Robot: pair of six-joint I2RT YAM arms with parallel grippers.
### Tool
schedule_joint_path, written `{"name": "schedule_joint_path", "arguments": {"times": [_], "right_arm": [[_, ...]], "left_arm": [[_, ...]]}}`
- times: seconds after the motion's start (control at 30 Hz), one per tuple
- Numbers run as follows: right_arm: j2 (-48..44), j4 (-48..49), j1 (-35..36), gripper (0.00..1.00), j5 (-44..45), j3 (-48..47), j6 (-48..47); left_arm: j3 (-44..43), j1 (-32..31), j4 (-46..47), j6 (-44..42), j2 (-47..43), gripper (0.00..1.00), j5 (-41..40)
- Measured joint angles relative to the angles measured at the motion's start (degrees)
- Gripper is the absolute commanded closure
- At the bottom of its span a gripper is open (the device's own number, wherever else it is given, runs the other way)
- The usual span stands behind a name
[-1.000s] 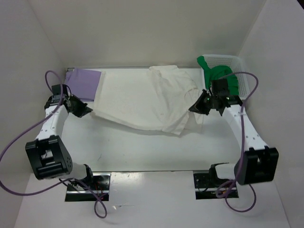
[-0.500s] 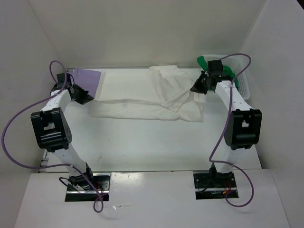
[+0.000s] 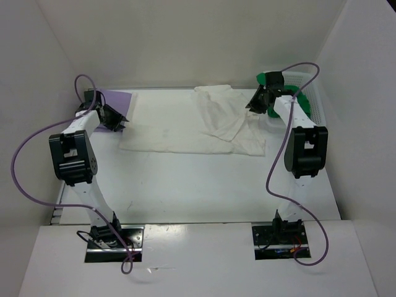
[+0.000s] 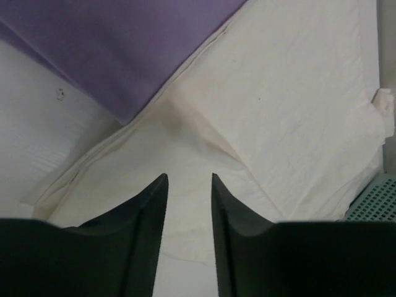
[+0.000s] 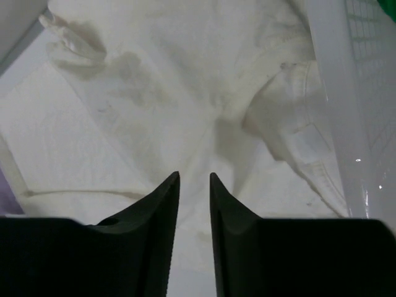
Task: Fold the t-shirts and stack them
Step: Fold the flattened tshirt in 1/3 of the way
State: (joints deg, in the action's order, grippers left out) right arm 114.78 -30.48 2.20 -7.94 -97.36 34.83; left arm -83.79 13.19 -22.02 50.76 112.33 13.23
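Folding of the cream t-shirt (image 3: 185, 127) seems in hand: it lies doubled across the far desk (image 3: 185, 182), touching the lavender t-shirt (image 3: 119, 98) at far left. Left jaws and right jaws hover slightly parted and empty over its far corners. Next move probably calls for regripping an edge.

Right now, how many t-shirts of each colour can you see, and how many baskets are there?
purple t-shirt: 1
cream white t-shirt: 1
green t-shirt: 1
white mesh basket: 1
Total: 4 things, 3 t-shirts and 1 basket.
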Motion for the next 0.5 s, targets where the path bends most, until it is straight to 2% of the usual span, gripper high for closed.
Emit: {"name": "schedule_joint_path", "arguments": {"times": [0.07, 0.17, 0.2, 0.27, 0.3, 0.33, 0.47, 0.5], "right_arm": [[-0.1, 0.6, 0.0, 0.59, 0.3, -0.2, 0.0], [-1.5, 1.2, 0.0, 0.53, 0.5, 0.5, 0.0], [-2.9, 1.7, 0.0, 0.54, 0.6, 2.0, -0.1], [-7.8, 3.7, 0.0, 0.72, 0.4, 7.8, 0.2], [-11.5, 4.5, 0.0, 0.93, 0.0, 12.1, 0.7], [-14.9, 5.5, 0.0, 1.00, -0.4, 16.2, 1.3], [-25.8, 7.8, 0.0, 1.00, -2.1, 30.8, 3.8], [-26.8, 7.8, -0.1, 0.94, -2.1, 33.1, 4.1]], "left_arm": [[0.2, 0.2, 0.1, 0.3, -0.7, 0.52, -0.3], [3.8, 1.4, 1.1, 0.2, -4.9, 0.51, -1.7], [5.8, 1.8, 1.0, 0.1, -7.2, 0.51, -2.3], [11.0, 2.7, 1.5, 0.0, -13.0, 0.55, -3.2], [13.6, 3.1, 1.6, -0.1, -15.9, 0.57, -3.4], [15.7, 3.6, 1.5, -0.1, -18.2, 0.59, -3.6], [21.4, 4.6, 3.0, -0.9, -19.4, 0.60, -3.0], [22.1, 4.8, 3.1, -1.0, -18.4, 0.59, -2.6]]}}
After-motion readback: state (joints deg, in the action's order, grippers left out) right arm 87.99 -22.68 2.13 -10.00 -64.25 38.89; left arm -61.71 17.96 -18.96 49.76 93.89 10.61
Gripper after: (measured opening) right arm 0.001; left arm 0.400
